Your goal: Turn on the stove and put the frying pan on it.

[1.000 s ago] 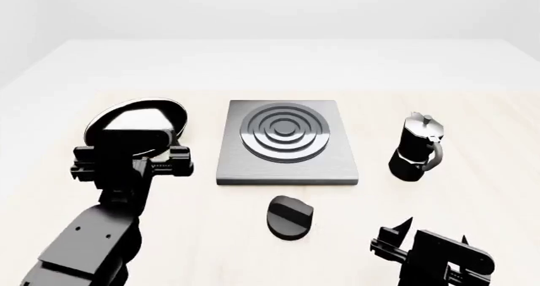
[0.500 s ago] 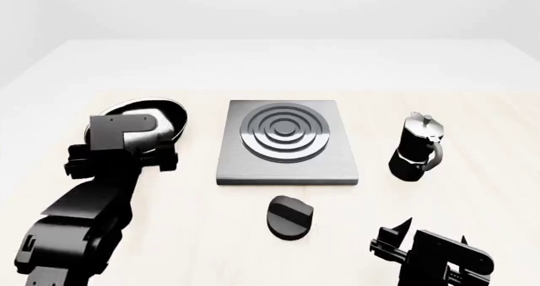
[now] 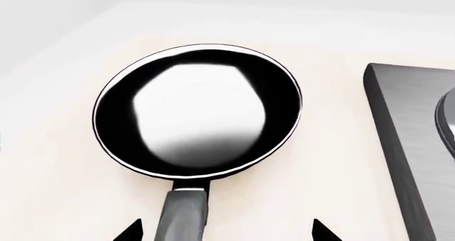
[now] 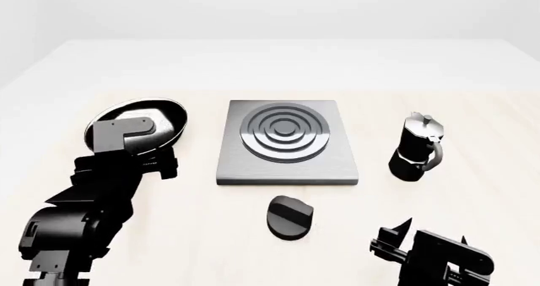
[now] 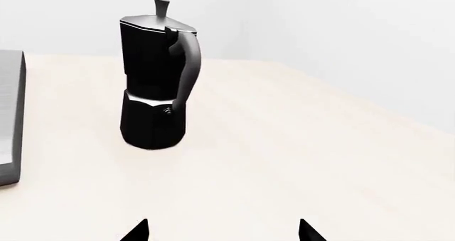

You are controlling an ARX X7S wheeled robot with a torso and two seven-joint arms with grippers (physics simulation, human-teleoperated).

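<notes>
The frying pan point(image 3: 195, 115) is round and black with a glossy inside, and its handle point(image 3: 183, 214) points at my left gripper. In the head view the pan point(image 4: 171, 123) lies left of the stove, partly hidden by my left arm. My left gripper point(image 3: 226, 233) is open, with the handle between its fingertips point(image 3: 131, 232), nearer one of them and not touching. It shows in the head view point(image 4: 128, 149) too. The grey stove plate point(image 4: 287, 169) with dark rings lies at the centre, and its black knob point(image 4: 289, 216) lies in front. My right gripper point(image 4: 392, 234) is open and empty point(image 5: 221, 231).
A black moka pot point(image 4: 416, 148) stands upright to the right of the stove, ahead of my right gripper point(image 5: 153, 81). The stove's edge shows in both wrist views point(image 3: 398, 123) point(image 5: 8, 118). The pale table point(image 4: 279, 64) ends just behind the objects.
My left arm has dropped and reached forward, covering more of the pan. The right arm, stove, knob and moka pot have not moved.
</notes>
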